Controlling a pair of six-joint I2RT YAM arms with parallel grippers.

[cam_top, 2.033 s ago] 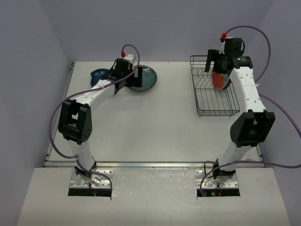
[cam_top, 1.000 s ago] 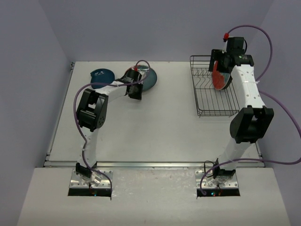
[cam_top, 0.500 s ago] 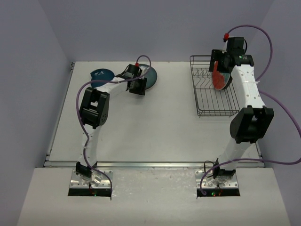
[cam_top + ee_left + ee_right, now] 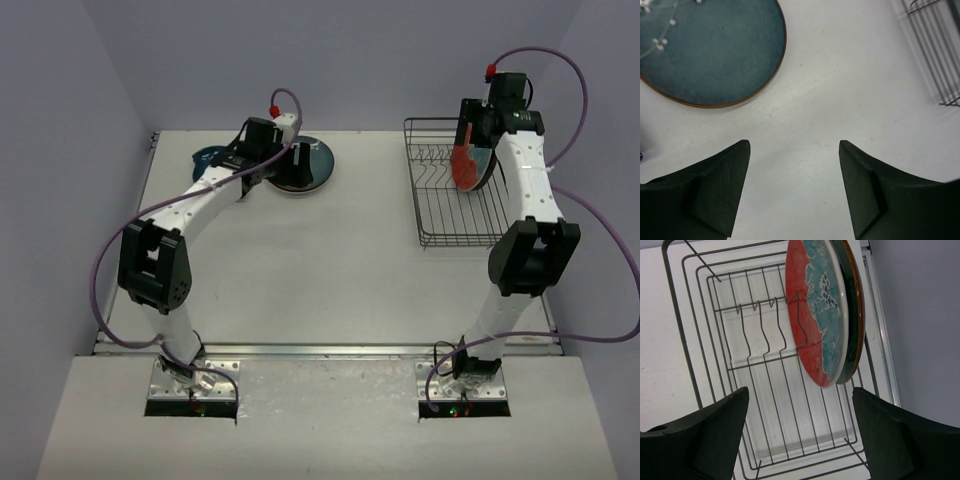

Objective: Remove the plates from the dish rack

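The wire dish rack (image 4: 450, 215) stands at the back right. Two plates stand upright in it: a red-orange one with a light-blue face (image 4: 817, 310) and a dark one (image 4: 856, 305) right behind it. My right gripper (image 4: 799, 390) is open above the rack (image 4: 765, 361), just short of these plates, touching nothing; from above it (image 4: 468, 140) hangs over the red plate (image 4: 466, 168). A teal plate (image 4: 710, 50) lies flat on the table at the back left. My left gripper (image 4: 794, 145) is open beside it with only bare table between the fingers. From above that gripper (image 4: 292, 165) overlaps the teal plate (image 4: 320, 165).
A dark blue plate (image 4: 212, 157) lies left of the teal one, partly hidden by the left arm. The enclosure's walls rise close behind and beside the table. The rack's near corner (image 4: 935, 45) shows in the left wrist view.
The left gripper has closed a little and the teal plate lies free on the table; the left arm has swung its elbow outward. The right gripper has shifted slightly back above the rack.
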